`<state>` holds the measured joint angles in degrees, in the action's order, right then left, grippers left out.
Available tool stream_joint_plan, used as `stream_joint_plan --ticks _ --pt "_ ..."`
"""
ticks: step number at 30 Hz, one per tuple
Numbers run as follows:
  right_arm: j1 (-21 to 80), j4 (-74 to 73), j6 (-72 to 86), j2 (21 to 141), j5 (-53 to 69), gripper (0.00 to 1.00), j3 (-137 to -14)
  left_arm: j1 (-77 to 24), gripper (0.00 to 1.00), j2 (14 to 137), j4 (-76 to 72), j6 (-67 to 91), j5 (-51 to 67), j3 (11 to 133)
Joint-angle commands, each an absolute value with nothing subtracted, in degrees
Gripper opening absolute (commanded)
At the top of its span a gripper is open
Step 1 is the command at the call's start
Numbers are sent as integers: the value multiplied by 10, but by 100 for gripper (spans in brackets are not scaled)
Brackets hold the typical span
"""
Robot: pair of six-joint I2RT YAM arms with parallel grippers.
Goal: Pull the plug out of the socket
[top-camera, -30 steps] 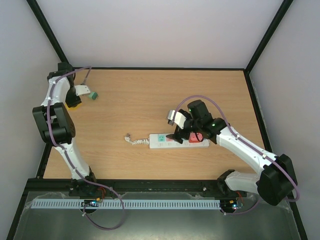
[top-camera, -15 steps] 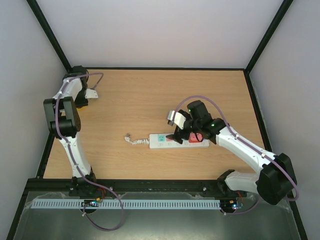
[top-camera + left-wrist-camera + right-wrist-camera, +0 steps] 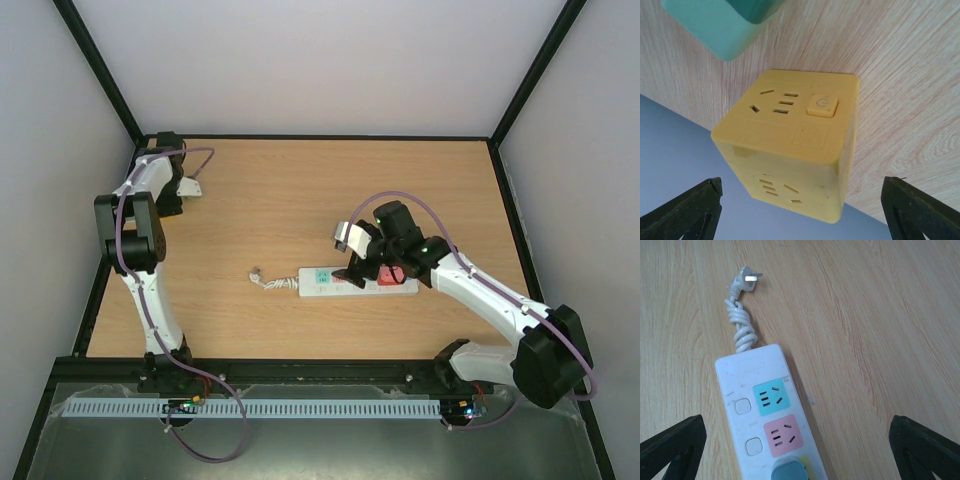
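**Counter** [image 3: 300, 190]: light wood, walled on three sides.

**Socket** [image 3: 340, 283]: long white strip lying flat a little right of the counter's middle, long axis running left to right. In the right wrist view its cord end shows a blue-green face [image 3: 771, 399], then a pink face [image 3: 783, 435], each with a white button beside it.

**Teal plug** [image 3: 789, 473]: sits on the socket just past the pink face, cut off by the bottom edge of the view. How deep it is seated cannot be told.

**Cord** [image 3: 741, 325]: white, twisted into a short coil off the socket's left end. It ends in a pronged cord plug [image 3: 746, 279] lying loose on the wood.

**Right arm** [image 3: 480, 290]: rises from the near right base and folds at the elbow. The forearm slants up and left, and the wrist bends down over the socket.

**Right pincer** [image 3: 800, 447]: hangs above the socket, spread wide and gripping nothing.

**Left arm** [image 3: 145, 310]: runs up the counter's left edge, folds at the elbow and reaches into the far left corner.

**Left pincer** [image 3: 801, 200]: spread wide, with a fingertip either side of the yellow cube and clear of it. It holds nothing.

**Yellow cube** [image 3: 790, 145]: outlet slots on two faces and a button on top. It stands at the counter's edge by the blue-grey wall.

**Mint block** [image 3: 725, 25]: just beyond the cube and apart from it, cropped by the view.
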<state>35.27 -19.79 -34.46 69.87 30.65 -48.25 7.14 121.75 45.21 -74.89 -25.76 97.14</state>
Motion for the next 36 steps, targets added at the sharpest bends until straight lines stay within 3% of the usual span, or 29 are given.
stream_joint_plan --ticks 1,3,12,20,25,28,36 --pt "352 -189 -344 700 304 98 -483 70 92 1203 458 -737 -250 983" --pt "352 -193 -340 700 302 98 -490 70 99 1191 457 -729 -239 983" --pt "339 -235 -349 696 286 98 -522 68 99 1099 460 -653 -136 988" --pt "276 -341 -431 669 258 98 -556 60 99 973 428 -504 106 957" --pt "215 -396 -486 659 252 98 -571 32 99 874 348 -400 213 865" --pt "170 -435 -520 661 262 98 -582 3 99 829 332 -404 265 816" --pt "35 -532 -588 685 332 98 -643 -193 99 817 362 -447 257 694"
